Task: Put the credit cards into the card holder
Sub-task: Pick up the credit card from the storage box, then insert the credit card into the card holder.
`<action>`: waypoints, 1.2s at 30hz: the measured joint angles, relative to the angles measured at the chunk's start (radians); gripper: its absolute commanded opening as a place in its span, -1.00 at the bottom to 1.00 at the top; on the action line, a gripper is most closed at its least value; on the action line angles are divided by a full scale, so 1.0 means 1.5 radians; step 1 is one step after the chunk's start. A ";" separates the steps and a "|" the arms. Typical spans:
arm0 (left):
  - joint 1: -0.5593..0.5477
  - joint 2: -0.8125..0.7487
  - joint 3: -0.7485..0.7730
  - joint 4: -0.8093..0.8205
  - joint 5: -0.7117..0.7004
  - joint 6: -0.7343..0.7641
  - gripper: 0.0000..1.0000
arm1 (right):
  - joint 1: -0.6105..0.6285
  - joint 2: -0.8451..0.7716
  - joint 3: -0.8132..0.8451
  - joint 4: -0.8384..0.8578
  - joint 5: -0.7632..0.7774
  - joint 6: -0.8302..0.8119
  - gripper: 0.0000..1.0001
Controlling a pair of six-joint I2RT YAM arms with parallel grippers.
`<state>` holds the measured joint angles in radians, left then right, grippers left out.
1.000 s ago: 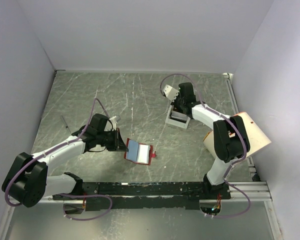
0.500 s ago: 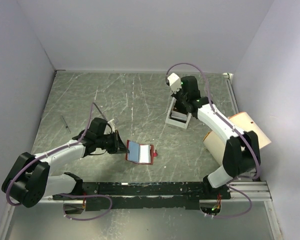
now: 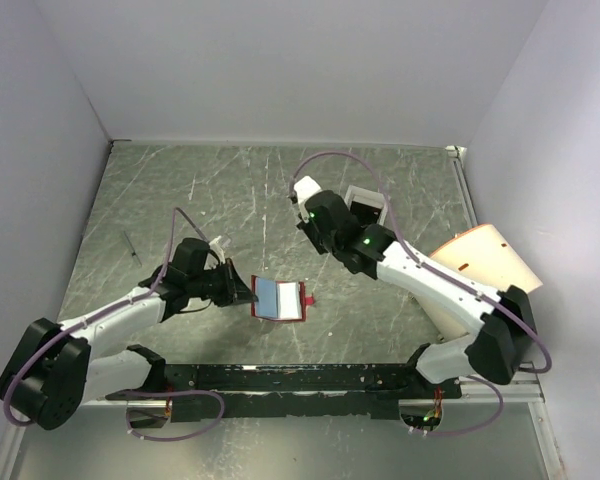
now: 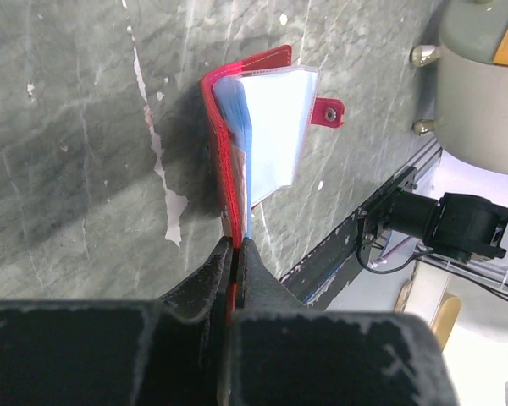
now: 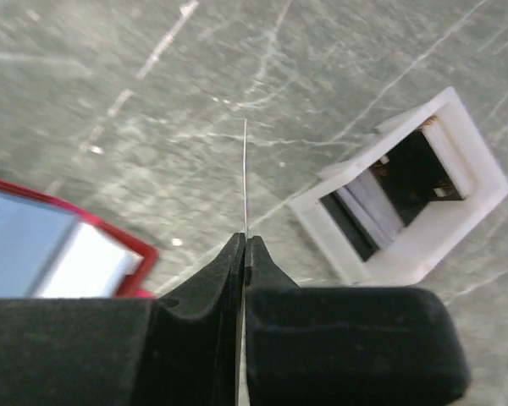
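The red card holder lies open on the table, pale blue pockets up, snap tab on its right side. My left gripper is shut on the holder's left red cover, lifting that cover upright. My right gripper is shut on one credit card, seen edge-on as a thin pale line; its colour does not show. In the top view the right gripper hovers between the holder and the white box. More cards stand inside that box.
A tan board leans at the right beside the right arm's base. A thin dark stick lies at the far left. The black mounting rail runs along the near edge. Walls close in the table on three sides.
My right arm has come up out of the white box with a card and swung left toward the card holder. The left gripper has kept its hold, shifting slightly.
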<state>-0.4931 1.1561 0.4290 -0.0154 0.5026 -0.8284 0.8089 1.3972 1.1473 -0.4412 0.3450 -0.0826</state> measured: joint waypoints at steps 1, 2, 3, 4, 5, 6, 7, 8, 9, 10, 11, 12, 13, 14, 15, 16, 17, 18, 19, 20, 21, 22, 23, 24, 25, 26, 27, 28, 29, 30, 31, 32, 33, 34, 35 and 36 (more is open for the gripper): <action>0.000 -0.007 0.000 0.000 -0.003 0.000 -0.86 | 0.007 -0.009 0.001 -0.004 0.000 0.029 -1.00; 0.000 -0.011 0.000 0.000 -0.005 0.000 -0.86 | 0.013 -0.022 0.002 -0.009 -0.003 0.068 -1.00; 0.000 -0.012 0.000 0.000 -0.007 0.000 -0.87 | 0.014 -0.032 0.005 -0.016 -0.008 0.105 -1.00; 0.000 -0.010 0.000 0.000 -0.010 0.000 -0.87 | 0.014 -0.041 0.007 -0.020 -0.016 0.140 -1.00; 0.000 -0.007 0.000 0.000 -0.012 0.000 -0.86 | 0.015 -0.049 0.007 -0.021 -0.025 0.175 -1.00; 0.000 -0.003 0.000 0.000 -0.014 0.000 -0.86 | 0.015 -0.056 0.005 -0.021 -0.033 0.202 -1.00; 0.000 0.001 -0.001 0.001 -0.016 -0.002 -0.86 | 0.015 -0.066 -0.005 -0.010 -0.048 0.234 -1.00; 0.000 0.004 -0.002 0.002 -0.016 -0.003 -0.85 | 0.016 -0.079 -0.021 0.004 -0.063 0.267 -1.00; 0.000 0.006 -0.005 0.005 -0.017 -0.005 -0.83 | 0.017 -0.092 -0.041 0.016 -0.078 0.296 -1.00; 0.000 0.006 -0.010 0.007 -0.017 -0.008 -0.80 | 0.020 -0.108 -0.066 0.033 -0.093 0.330 -1.00; 0.000 0.006 -0.015 0.007 -0.018 -0.010 -0.78 | 0.022 -0.122 -0.093 0.049 -0.108 0.362 -1.00; 0.000 0.006 -0.019 0.007 -0.019 -0.011 -0.76 | 0.025 -0.134 -0.121 0.064 -0.121 0.392 -1.00; 0.000 0.006 -0.022 0.007 -0.020 -0.012 -0.72 | 0.028 -0.140 -0.140 0.073 -0.132 0.415 -1.00; 0.000 0.006 -0.024 0.007 -0.022 -0.012 -0.68 | 0.031 -0.148 -0.165 0.088 -0.142 0.443 -1.00; 0.000 0.006 -0.025 0.008 -0.024 -0.012 -0.64 | 0.033 -0.152 -0.186 0.099 -0.150 0.468 -1.00; 0.000 0.006 -0.027 0.008 -0.026 -0.013 -0.58 | 0.036 -0.154 -0.206 0.112 -0.157 0.492 -1.00; 0.000 0.006 -0.030 0.009 -0.026 -0.014 -0.55 | 0.038 -0.156 -0.224 0.126 -0.164 0.514 -1.00; 0.000 0.006 -0.033 0.010 -0.026 -0.015 -0.53 | 0.041 -0.156 -0.239 0.139 -0.168 0.536 -1.00; 0.000 0.006 -0.037 0.010 -0.026 -0.017 -0.52 | 0.045 -0.154 -0.252 0.152 -0.171 0.553 -1.00; 0.000 0.006 -0.040 0.010 -0.026 -0.017 -0.51 | 0.048 -0.151 -0.261 0.162 -0.173 0.566 -1.00; 0.000 0.006 -0.043 0.008 -0.026 -0.017 -0.54 | 0.053 -0.144 -0.268 0.173 -0.176 0.581 -1.00; 0.000 0.006 -0.043 0.007 -0.026 -0.017 -0.56 | 0.058 -0.133 -0.271 0.182 -0.179 0.593 -1.00; 0.000 0.006 -0.043 0.007 -0.026 -0.017 -0.54 | 0.061 -0.122 -0.274 0.192 -0.181 0.603 -1.00; 0.000 0.006 -0.043 0.007 -0.027 -0.016 -0.49 | 0.064 -0.109 -0.278 0.204 -0.187 0.613 -1.00; 0.000 0.006 -0.043 0.007 -0.027 -0.016 -0.46 | 0.066 -0.097 -0.283 0.216 -0.193 0.621 -1.00; 0.000 0.006 -0.043 0.007 -0.028 -0.014 -0.41 | 0.067 -0.089 -0.288 0.225 -0.198 0.625 -1.00; 0.000 0.006 -0.043 0.007 -0.030 -0.012 -0.39 | 0.068 -0.080 -0.294 0.232 -0.204 0.630 -1.00; 0.000 0.006 -0.043 0.006 -0.031 -0.010 -0.37 | 0.069 -0.071 -0.298 0.238 -0.208 0.635 -1.00; 0.000 0.007 -0.042 0.002 -0.034 -0.008 -0.34 | 0.070 -0.063 -0.300 0.241 -0.208 0.639 -1.00; 0.000 0.009 -0.042 -0.001 -0.036 -0.006 -0.31 | 0.071 -0.057 -0.300 0.242 -0.208 0.641 -1.00; 0.000 0.010 -0.042 -0.005 -0.039 -0.004 -0.26 | 0.072 -0.054 -0.300 0.242 -0.206 0.641 -1.00; 0.000 0.012 -0.042 -0.011 -0.043 -0.001 -0.21 | 0.072 -0.051 -0.300 0.242 -0.202 0.641 -1.00; 0.000 0.012 -0.042 -0.017 -0.047 0.002 -0.19 | 0.072 -0.050 -0.300 0.243 -0.198 0.641 -1.00; 0.000 0.012 -0.042 -0.024 -0.051 0.005 -0.17 | 0.072 -0.049 -0.301 0.243 -0.191 0.641 -1.00; 0.000 0.012 -0.042 -0.029 -0.055 0.007 -0.16 | 0.072 -0.049 -0.302 0.243 -0.185 0.640 -1.00; 0.000 0.012 -0.042 -0.033 -0.059 0.009 -0.16 | 0.072 -0.048 -0.302 0.242 -0.180 0.640 -1.00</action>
<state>-0.4931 1.1748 0.3660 -0.0650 0.4145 -0.8150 0.9176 1.3254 0.6941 -0.0784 0.0753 0.8768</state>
